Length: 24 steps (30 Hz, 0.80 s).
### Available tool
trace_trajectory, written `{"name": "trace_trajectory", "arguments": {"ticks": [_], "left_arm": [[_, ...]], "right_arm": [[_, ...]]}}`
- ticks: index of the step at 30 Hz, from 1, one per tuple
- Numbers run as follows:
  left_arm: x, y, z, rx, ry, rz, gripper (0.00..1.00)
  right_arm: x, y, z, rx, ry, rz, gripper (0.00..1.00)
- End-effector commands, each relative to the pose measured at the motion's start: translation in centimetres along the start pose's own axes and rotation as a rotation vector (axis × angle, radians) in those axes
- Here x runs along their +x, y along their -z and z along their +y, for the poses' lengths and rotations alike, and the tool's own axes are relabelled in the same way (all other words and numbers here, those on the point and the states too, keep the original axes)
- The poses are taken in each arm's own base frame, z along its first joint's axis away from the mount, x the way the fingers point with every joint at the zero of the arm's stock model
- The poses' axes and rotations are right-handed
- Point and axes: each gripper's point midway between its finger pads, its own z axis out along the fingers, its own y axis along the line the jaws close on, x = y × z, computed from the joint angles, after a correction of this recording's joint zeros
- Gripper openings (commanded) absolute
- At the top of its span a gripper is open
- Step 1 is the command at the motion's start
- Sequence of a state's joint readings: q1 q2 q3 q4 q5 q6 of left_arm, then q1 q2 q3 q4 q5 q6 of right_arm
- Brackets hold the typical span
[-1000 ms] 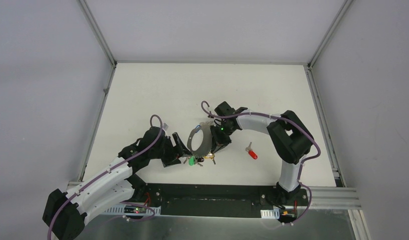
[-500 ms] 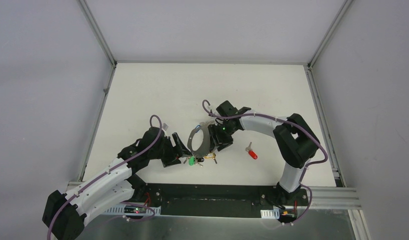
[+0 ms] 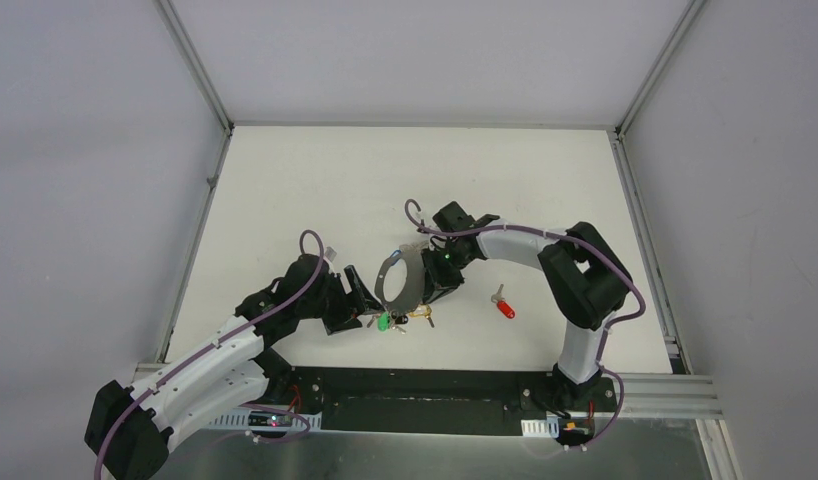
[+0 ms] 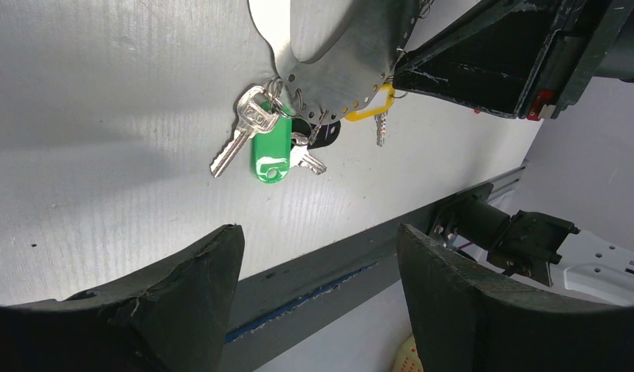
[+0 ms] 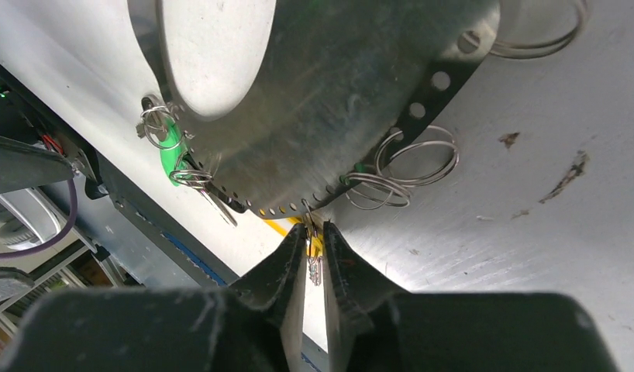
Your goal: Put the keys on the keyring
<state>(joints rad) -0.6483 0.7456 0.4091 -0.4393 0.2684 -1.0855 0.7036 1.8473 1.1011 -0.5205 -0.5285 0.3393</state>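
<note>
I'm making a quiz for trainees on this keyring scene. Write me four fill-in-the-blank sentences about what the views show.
1. The lone key on the table, apart from the keyring, has a ____ head.
2. The left tool stands ____, holding nothing.
3. The plastic tag touching the long silver key is ____.
4. The right tool pinches a small key whose tag is ____.
Missing words: red; open; green; yellow.

The keys (image 4: pixel 271 147) hang on the keyring (image 4: pixel 337 54), a lone key (image 3: pixel 503 306) well right.
</note>
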Motion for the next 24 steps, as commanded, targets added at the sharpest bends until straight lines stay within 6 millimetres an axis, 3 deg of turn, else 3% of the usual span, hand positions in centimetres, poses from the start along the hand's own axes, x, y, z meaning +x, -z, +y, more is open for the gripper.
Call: {"name": "trace_trajectory", "arguments": {"ticks": [1, 4, 7, 10, 12, 15, 17, 24], "left_arm": [[0.1, 0.1, -0.7, 0.039, -0.017, -0.001, 0.74], [0.1, 0.1, -0.6, 0.039, -0.017, -0.001, 0.74], [0.1, 0.1, -0.6, 0.041, -0.017, 0.0, 0.74], [0.1, 0.1, -0.6, 0.041, -0.017, -0.001, 0.74], [0.1, 0.2, -0.7, 0.041, -0.017, -0.002, 0.74], [0.0, 0.3, -1.0, 0.049, -0.024, -0.004, 0.74], [0.0, 0.4, -1.2, 0.057, -0.044, -0.004, 0.74], [-1.5, 2.5, -3.4, 0.088, -0.198, -0.066, 0.75]], "right_arm": [[-0.9, 0.1, 0.3, -0.019, 0.014, -0.026, 0.14], [-1.0, 0.1, 0.2, -0.012, 0.02, -0.031, 0.16], [-0.9, 0.1, -0.1, 0.001, 0.019, -0.03, 0.3], [-0.9, -0.1, -0.4, 0.012, 0.019, -0.028, 0.32], [-0.8, -0.3, -0.5, 0.015, 0.018, -0.022, 0.26], [-0.8, -0.3, -0.5, 0.01, 0.027, -0.018, 0.07], [-0.8, 0.0, -0.3, 0.01, 0.04, -0.022, 0.0], [-1.9, 3.8, 1.3, 0.023, 0.16, -0.134, 0.0]]}}
